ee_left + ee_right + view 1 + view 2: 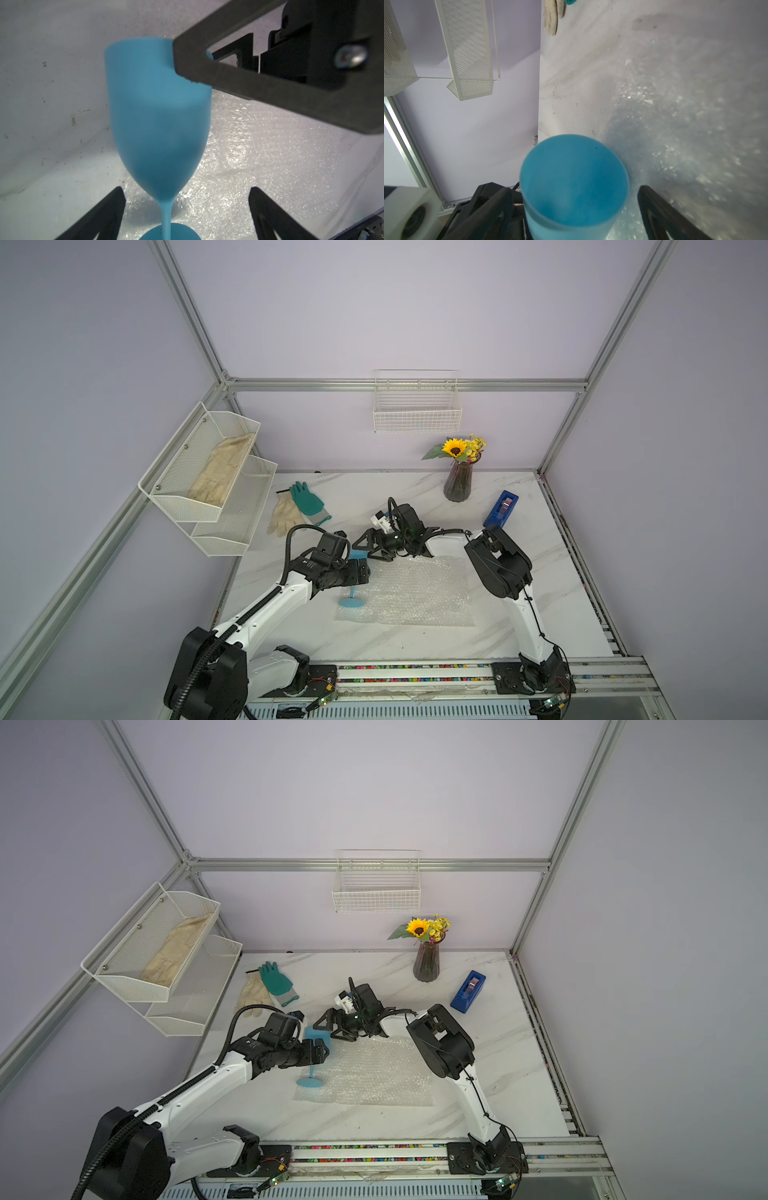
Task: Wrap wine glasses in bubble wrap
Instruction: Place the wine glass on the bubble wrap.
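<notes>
Blue goblet (352, 603) stands on the bubble wrap's (415, 593) edge by the left arm. Left gripper (186, 189) gapes loose round the stem, right gripper (571, 189) wide about the bowl. Placing seems done; next, lay it down and roll.

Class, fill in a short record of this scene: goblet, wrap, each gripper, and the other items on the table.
Goblet: standing, foot on the wrap's edge
Wrap: flat on the table, unfolded
Left gripper: open, either side of the stem
Right gripper: open, at the bowl's rim
Other items: vase, tape dispenser, gloves
</notes>
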